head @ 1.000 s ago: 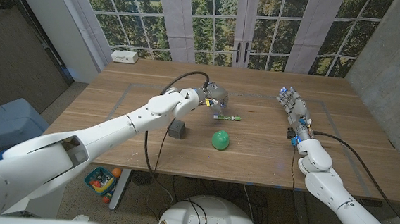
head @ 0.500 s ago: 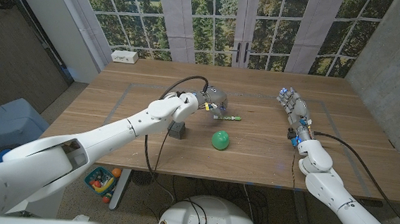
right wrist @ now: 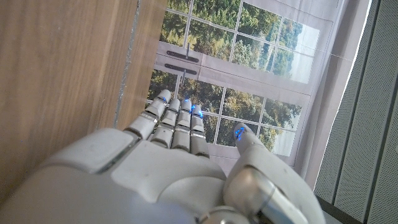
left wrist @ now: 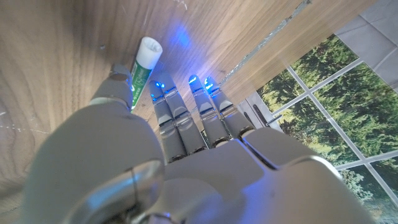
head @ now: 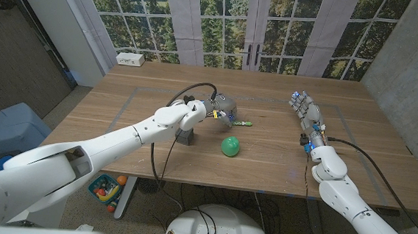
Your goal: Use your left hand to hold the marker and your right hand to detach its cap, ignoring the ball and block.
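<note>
Fingers (left wrist: 186, 118) of the left hand (head: 221, 107) are shown extended beside the marker (head: 239, 123), not yet closed on it. The barrel should be enclosed (cap end left exposed); the right hand (head: 306, 113) is held open, empty.

My left arm reaches far forward over the table's middle, its hand (head: 220, 109) low with fingers (left wrist: 186, 118) extended beside a marker (left wrist: 142, 68). My right arm lies along the right side, its hand (head: 304, 109) holding nothing, fingers (right wrist: 177, 121) straight and together.
</note>
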